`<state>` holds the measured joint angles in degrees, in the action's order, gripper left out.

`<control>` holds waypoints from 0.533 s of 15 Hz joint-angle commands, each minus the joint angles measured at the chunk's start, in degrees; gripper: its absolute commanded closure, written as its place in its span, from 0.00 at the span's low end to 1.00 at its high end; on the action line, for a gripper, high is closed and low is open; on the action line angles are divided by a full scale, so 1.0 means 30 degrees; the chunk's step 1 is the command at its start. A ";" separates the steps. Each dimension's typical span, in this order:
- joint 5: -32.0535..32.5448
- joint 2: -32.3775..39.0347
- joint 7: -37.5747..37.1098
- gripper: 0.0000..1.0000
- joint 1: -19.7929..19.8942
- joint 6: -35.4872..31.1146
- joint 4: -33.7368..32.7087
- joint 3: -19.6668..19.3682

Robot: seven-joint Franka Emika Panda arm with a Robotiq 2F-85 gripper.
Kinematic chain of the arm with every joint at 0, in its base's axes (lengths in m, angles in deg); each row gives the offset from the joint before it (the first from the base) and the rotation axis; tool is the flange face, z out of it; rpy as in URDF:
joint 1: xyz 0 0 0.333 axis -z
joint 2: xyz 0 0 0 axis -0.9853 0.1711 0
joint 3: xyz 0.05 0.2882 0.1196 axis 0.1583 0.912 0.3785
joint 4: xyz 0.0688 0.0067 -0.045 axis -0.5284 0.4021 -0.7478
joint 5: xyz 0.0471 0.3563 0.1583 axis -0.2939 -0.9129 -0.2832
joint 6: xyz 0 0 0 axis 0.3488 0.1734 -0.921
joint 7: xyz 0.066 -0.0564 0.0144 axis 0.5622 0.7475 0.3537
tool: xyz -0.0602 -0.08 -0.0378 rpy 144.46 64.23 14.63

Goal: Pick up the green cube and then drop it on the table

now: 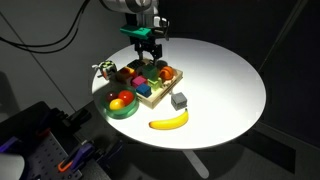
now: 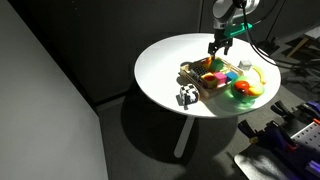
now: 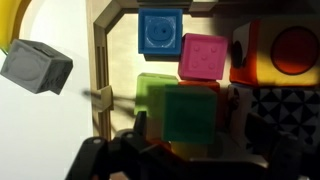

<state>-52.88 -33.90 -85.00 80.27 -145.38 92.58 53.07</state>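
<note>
The green cube [image 3: 188, 112] shows in the wrist view as a shaded green square in the wooden tray [image 3: 100, 60], next to a paler green patch. My gripper [image 3: 193, 128] is right above it, with one finger on each side and a gap visible on both sides. The jaws look open. In both exterior views the gripper [image 1: 149, 52] [image 2: 217, 45] hangs low over the tray of blocks on the round white table [image 1: 225, 80] [image 2: 165, 65]. I can make out the cube there.
A blue block [image 3: 160, 32], a pink block [image 3: 204, 55] and a red-orange block [image 3: 290, 50] lie in the tray. A dark grey cube [image 1: 179, 100] [image 3: 36, 66], a banana [image 1: 168, 121], a green bowl of fruit [image 1: 122, 104] and a black-and-white checkered object [image 1: 100, 70] surround it.
</note>
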 commanded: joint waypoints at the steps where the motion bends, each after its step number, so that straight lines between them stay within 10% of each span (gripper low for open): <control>1: 0.0442 0.0597 0.0084 0.00 -0.0201 0.0084 -0.0753 -0.0114; 8: 0.0411 0.1538 0.0067 0.00 -0.0246 0.0211 -0.1698 -0.0144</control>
<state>-52.64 -31.13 -85.00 79.76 -145.38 90.31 53.07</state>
